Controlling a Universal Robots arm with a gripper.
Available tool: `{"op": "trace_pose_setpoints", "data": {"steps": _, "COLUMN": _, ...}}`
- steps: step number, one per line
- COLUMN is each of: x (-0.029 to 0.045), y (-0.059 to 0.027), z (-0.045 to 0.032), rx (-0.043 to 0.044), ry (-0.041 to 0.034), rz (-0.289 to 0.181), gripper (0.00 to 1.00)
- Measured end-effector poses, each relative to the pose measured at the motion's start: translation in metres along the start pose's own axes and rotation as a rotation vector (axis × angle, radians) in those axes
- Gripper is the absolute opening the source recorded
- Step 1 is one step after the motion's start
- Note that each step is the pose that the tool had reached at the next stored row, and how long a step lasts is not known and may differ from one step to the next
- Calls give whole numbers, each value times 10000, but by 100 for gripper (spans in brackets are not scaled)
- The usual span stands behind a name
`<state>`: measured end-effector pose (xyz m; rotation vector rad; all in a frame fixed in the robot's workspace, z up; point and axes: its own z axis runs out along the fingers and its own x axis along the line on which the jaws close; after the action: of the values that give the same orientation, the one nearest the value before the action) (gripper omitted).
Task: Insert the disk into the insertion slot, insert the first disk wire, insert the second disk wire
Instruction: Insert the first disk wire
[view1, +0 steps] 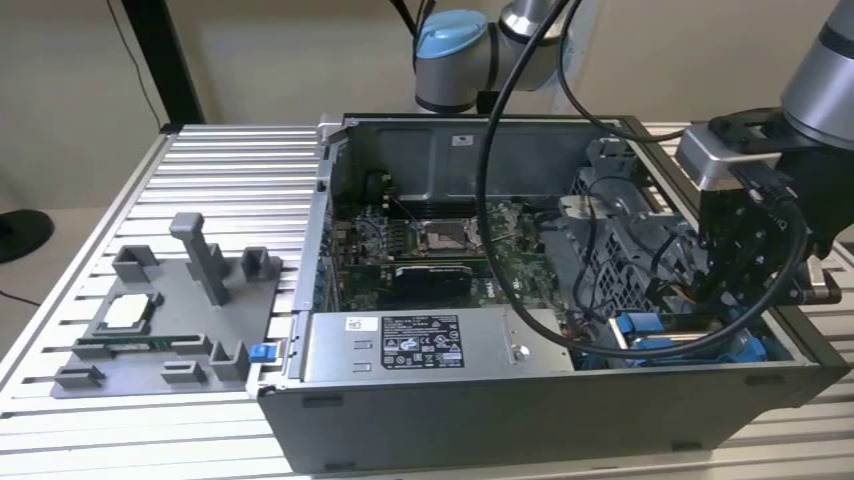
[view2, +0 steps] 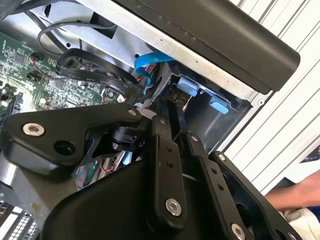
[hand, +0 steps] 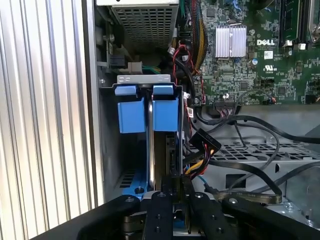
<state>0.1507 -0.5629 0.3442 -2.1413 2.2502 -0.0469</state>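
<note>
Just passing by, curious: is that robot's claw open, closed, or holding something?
Gripper: closed, beside the flat silver metal disk in its blue plastic frame; any hold cannot be told.

Out beyond the gripper (hand: 176, 187), across the back of the exterior view: plain cream wall (view1: 294, 50), softly and evenly lit. Well away from the gripper, toward the exterior view's left, a dark upright post (view1: 163, 60) against that wall. Under and all around the gripper, a ribbed silver metal table (view1: 227, 170), slats running side to side, catching bright light just beside the gripper in both wrist views. Far off past the table's edge, on the exterior view's left: pale floor (view1: 34, 280), and a dark round base (view1: 14, 235) resting on it.
</note>
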Motion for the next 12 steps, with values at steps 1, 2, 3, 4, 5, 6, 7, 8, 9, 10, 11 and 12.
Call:
{"op": "trace_pose_setpoints", "data": {"steps": 1, "x": 0, "y": 1, "z": 2, "rx": 5, "ry": 0, "rz": 1, "gripper": 0}}
{"op": "trace_pose_setpoints", "data": {"steps": 2, "x": -1, "y": 1, "z": 4, "rx": 9, "ry": 3, "rz": 0, "gripper": 0}}
{"op": "trace_pose_setpoints", "data": {"steps": 3, "x": -1, "y": 1, "z": 7, "rx": 13, "ry": 2, "rz": -1, "gripper": 0}}
{"op": "trace_pose_setpoints", "data": {"steps": 4, "x": 0, "y": 1, "z": 11, "rx": 18, "ry": 0, "rz": 0, "gripper": 0}}
{"op": "trace_pose_setpoints", "data": {"steps": 5, "x": 0, "y": 2, "z": 15, "rx": 23, "ry": -1, "rz": 1, "gripper": 0}}
{"op": "trace_pose_setpoints", "data": {"steps": 6, "x": 0, "y": 2, "z": 17, "rx": 28, "ry": 0, "rz": 0, "gripper": 0}}
{"op": "trace_pose_setpoints", "data": {"steps": 7, "x": 0, "y": 2, "z": 20, "rx": 29, "ry": -1, "rz": 0, "gripper": 0}}
{"op": "trace_pose_setpoints", "data": {"steps": 8, "x": 0, "y": 2, "z": 23, "rx": 31, "ry": -1, "rz": 0, "gripper": 0}}
{"op": "trace_pose_setpoints", "data": {"steps": 9, "x": 0, "y": 3, "z": 26, "rx": 34, "ry": -3, "rz": 0, "gripper": 0}}
{"op": "trace_pose_setpoints", "data": {"steps": 10, "x": 0, "y": 3, "z": 29, "rx": 36, "ry": -2, "rz": 0, "gripper": 0}}
{"op": "trace_pose_setpoints", "data": {"steps": 11, "x": 0, "y": 4, "z": 32, "rx": 38, "ry": -1, "rz": 1, "gripper": 0}}
{"op": "trace_pose_setpoints", "data": {"steps": 12, "x": 0, "y": 4, "z": 35, "rx": 40, "ry": -2, "rz": 1, "gripper": 0}}
